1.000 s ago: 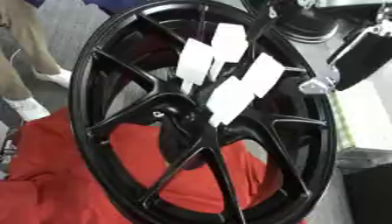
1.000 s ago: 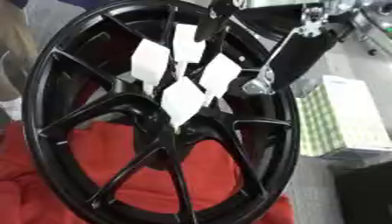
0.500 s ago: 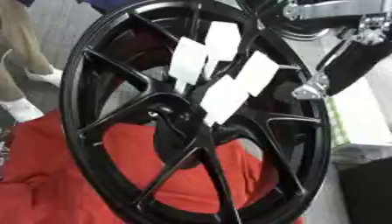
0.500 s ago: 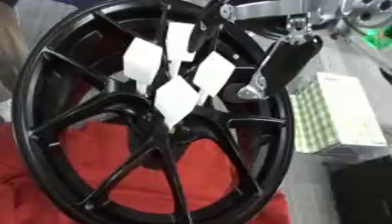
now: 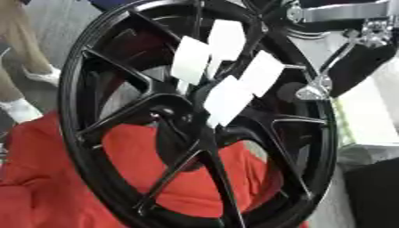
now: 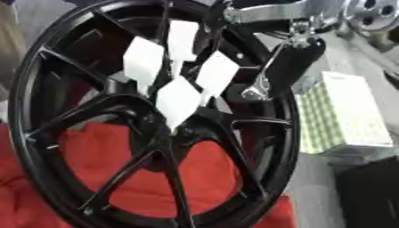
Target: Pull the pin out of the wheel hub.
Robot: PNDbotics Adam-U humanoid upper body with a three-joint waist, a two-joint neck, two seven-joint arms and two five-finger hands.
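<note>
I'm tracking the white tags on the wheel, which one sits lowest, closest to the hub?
The bottom white tag: it hangs below the other three, its lower tip reaching down toward the hub where the black wheel's spokes meet.

Grey surface (image 6: 311, 187) under red cloth (image 6: 140, 178) (wheel (image 6: 46, 147) atop), checked box (image 6: 343, 116).

A black spoked wheel (image 6: 46, 147) lies nearly flat and fills most of the frame, its lower part resting on red cloth (image 6: 148, 178) that shows through the gaps between the spokes. Four white tags (image 6: 177, 101) cluster above the hub (image 6: 183, 133), hiding whatever they are fixed to. The right hand (image 6: 292, 60), black with silver links, hangs from the upper right beside the wheel's right rim, and a green-and-white checked box (image 6: 343, 116) lies on the counter further right.
</note>
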